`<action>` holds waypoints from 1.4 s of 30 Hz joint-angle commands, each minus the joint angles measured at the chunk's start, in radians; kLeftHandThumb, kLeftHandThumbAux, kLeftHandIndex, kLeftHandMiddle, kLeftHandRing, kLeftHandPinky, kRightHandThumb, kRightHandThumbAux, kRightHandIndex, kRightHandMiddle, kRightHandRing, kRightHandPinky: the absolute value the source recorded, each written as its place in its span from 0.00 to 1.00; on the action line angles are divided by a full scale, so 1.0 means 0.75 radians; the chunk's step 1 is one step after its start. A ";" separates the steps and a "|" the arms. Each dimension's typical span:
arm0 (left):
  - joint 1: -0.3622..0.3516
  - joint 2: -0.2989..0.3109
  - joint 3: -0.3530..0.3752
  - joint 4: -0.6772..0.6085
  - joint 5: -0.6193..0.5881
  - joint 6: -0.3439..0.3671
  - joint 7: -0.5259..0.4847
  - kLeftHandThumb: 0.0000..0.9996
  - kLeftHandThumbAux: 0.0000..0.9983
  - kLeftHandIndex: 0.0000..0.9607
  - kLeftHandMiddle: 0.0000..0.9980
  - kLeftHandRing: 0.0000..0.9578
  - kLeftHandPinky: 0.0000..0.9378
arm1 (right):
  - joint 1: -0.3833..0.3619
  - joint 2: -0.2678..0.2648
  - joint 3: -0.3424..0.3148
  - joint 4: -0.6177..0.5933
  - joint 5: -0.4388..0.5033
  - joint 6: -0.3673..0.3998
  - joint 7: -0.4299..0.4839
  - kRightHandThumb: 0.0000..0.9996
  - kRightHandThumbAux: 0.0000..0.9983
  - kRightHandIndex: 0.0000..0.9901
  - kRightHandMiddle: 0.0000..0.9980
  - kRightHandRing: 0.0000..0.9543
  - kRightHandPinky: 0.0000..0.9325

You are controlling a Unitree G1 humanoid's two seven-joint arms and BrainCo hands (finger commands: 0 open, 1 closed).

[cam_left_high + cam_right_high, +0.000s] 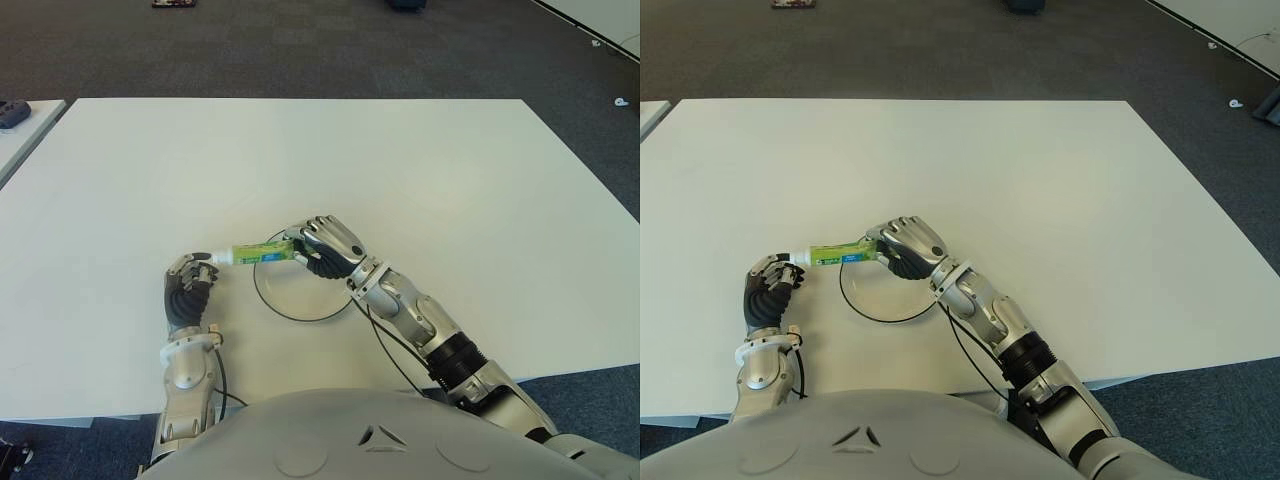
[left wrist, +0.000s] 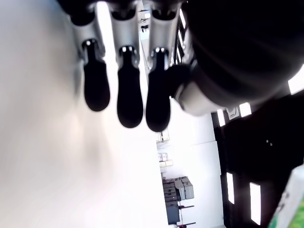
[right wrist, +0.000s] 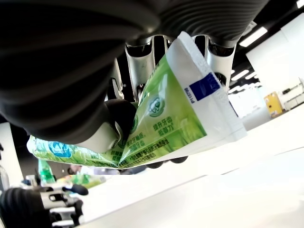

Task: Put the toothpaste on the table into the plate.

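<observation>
A green and white toothpaste tube is held level just above the far left rim of the white plate. My right hand is shut on the tube's flat end, and the right wrist view shows its fingers wrapped round the tube. The white cap points toward my left hand, which shows to the left of the plate, close to the cap. In the left wrist view that hand's fingers hang relaxed over the table and hold nothing.
The white table stretches far ahead and to both sides of the plate. Its front edge runs close under my arms. A second table with a dark object stands at the far left, and dark carpet lies beyond.
</observation>
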 commanded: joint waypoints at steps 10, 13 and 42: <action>0.027 0.001 -0.001 -0.015 -0.021 0.048 -0.022 0.70 0.72 0.45 0.56 0.60 0.58 | -0.036 -0.016 0.041 0.099 -0.097 0.033 -0.070 0.73 0.71 0.45 0.87 0.90 0.94; 0.028 0.000 -0.001 -0.017 -0.019 0.050 -0.019 0.70 0.72 0.45 0.56 0.60 0.58 | -0.030 -0.021 0.040 0.094 -0.106 0.046 -0.076 0.73 0.71 0.45 0.87 0.90 0.94; 0.033 0.007 0.001 -0.001 -0.045 0.017 -0.039 0.70 0.72 0.45 0.61 0.63 0.61 | 0.136 -0.172 -0.052 -0.260 -0.127 0.278 0.084 0.73 0.71 0.45 0.82 0.86 0.89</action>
